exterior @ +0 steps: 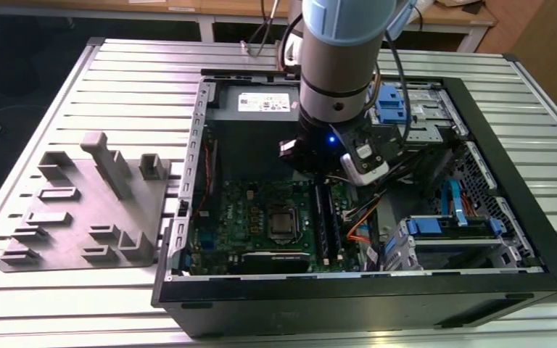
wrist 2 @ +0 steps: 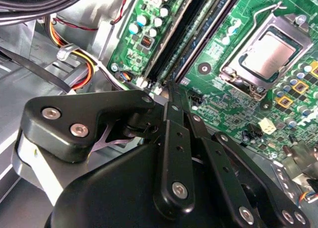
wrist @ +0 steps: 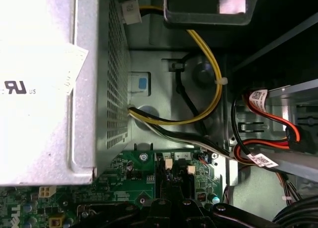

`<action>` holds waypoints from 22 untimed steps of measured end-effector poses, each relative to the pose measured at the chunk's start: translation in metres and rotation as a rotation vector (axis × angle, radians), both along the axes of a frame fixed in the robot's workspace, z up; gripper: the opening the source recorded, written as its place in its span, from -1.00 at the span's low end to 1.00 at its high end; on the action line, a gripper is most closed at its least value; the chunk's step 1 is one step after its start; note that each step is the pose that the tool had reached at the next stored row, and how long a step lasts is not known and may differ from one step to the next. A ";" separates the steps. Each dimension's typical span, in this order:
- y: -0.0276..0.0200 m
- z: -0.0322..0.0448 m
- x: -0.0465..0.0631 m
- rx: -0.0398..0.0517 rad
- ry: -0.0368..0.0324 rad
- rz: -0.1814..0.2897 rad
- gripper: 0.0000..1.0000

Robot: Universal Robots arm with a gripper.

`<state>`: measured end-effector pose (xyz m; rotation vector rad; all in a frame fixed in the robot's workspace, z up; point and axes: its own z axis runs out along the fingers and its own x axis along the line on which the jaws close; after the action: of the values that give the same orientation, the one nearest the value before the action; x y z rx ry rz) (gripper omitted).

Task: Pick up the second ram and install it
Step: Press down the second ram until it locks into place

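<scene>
Inside the open computer case point(exterior: 516, 190), my gripper point(wrist 2: 170, 89) hangs low over the green motherboard point(exterior: 249, 217). Its black fingers point(wrist 2: 171, 138) are pressed together, shut, with nothing visible between them. The tips sit at one end of the long dark memory slots. A thin dark stick, the second ram point(wrist 2: 181, 37), lies seated along these slots and runs away from the fingertips. In the exterior view this ram point(exterior: 323, 221) shows as a dark strip just below the gripper point(exterior: 329, 183). Whether the tips touch it I cannot tell. In the first wrist view the gripper point(wrist: 169, 208) stands over the slot ends.
A grey holder tray point(exterior: 85, 210) with upright posts lies on the slatted table at the exterior view's left. Beside the slots is the processor socket point(wrist 2: 271, 54). The power supply point(exterior: 259, 101), cable bundles point(wrist: 208, 84) and blue drive bays point(exterior: 452, 225) crowd the case.
</scene>
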<state>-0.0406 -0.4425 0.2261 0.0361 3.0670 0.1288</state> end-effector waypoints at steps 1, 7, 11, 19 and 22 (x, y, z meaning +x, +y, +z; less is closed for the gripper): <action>0.0003 -0.0005 0.000 0.0000 0.0000 0.000 -0.86; 0.0013 -0.0032 0.000 0.0001 -0.0001 0.000 -0.86; 0.0013 -0.0033 0.000 0.0000 0.0000 0.000 -0.86; 0.0014 -0.0042 0.000 0.0000 0.0000 0.000 -0.86; 0.0014 -0.0045 0.000 0.0001 -0.0001 0.000 -0.86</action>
<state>-0.0406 -0.4411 0.2216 0.0361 3.0669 0.1290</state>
